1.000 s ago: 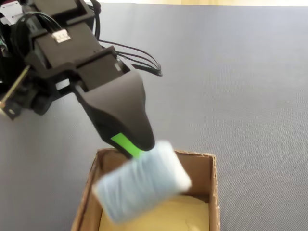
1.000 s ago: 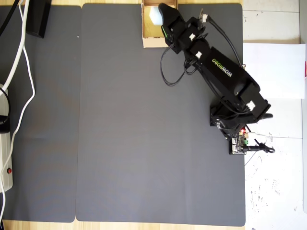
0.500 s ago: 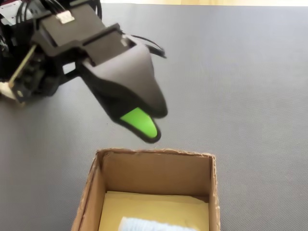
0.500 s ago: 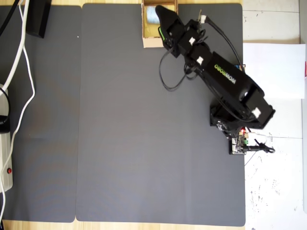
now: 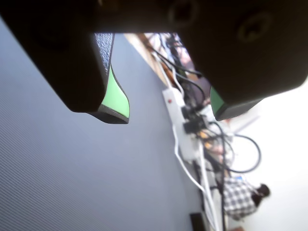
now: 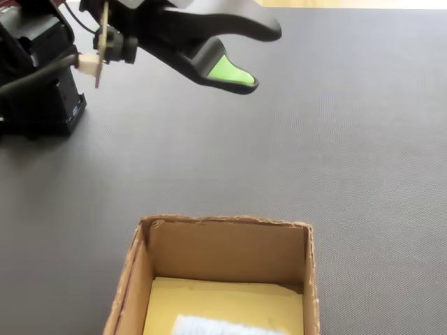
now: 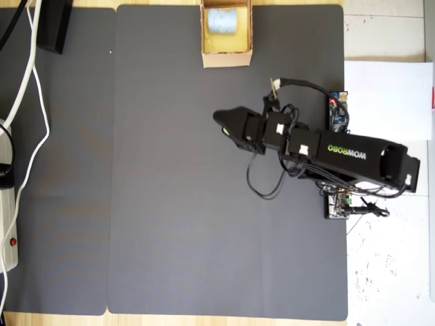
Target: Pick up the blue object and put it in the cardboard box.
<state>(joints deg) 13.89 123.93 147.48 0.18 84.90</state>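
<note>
At the overhead view's top centre, your blue object (image 7: 221,20) lies inside the cardboard box (image 7: 227,58), well apart from your gripper (image 7: 221,125), empty with jaws parted, at mid-frame.

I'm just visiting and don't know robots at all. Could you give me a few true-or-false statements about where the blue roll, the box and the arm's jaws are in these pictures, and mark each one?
1. The blue roll lies inside the cardboard box. True.
2. The gripper is holding the blue roll. False: its jaws are empty, with nothing between them in the wrist view.
3. The jaws stand apart. True: the wrist view shows a clear gap between the two green-lined tips.
4. The gripper hangs directly over the box. False: in the overhead view it is away from the box, above the dark mat.
5. The box sits in the middle of the mat. False: it sits at the mat's top edge in the overhead view.
</note>
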